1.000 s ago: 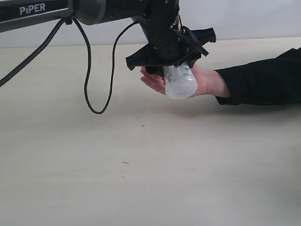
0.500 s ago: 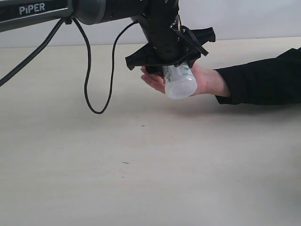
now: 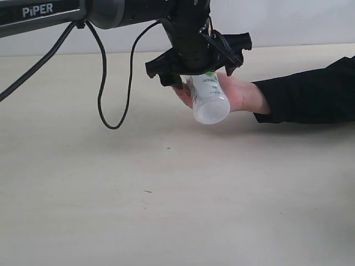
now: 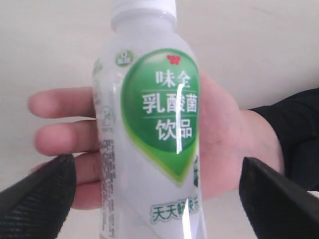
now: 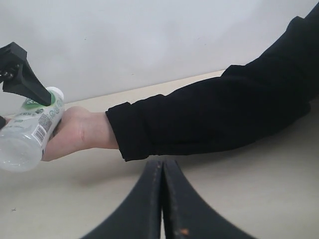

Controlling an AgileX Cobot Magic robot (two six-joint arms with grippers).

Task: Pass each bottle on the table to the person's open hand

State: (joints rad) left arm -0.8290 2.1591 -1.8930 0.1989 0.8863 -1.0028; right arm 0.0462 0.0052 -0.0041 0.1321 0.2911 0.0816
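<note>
A clear white-labelled bottle [image 3: 209,102] with green marks lies slanted in the person's open hand [image 3: 241,94], its base toward the exterior camera. My left gripper [image 3: 198,58] hovers just above it, open. In the left wrist view its fingertips [image 4: 50,184] stand wide on both sides of the bottle [image 4: 149,124] without touching it, and the palm [image 4: 224,139] lies beneath. My right gripper [image 5: 162,164] is shut with nothing in it, well above the table [image 5: 249,199]. From there I see the hand [image 5: 75,132] and the bottle [image 5: 27,134]. No other bottle is in view.
The person's black sleeve [image 3: 310,94] reaches in from the right over the beige table [image 3: 166,194]. The left arm [image 3: 55,14] spans the upper left, and its black cable [image 3: 102,94] hangs in a loop. A pale wall stands behind.
The bottle was already slanted over the palm and has only sunk a little as the left gripper let go. The left gripper has opened wider.
</note>
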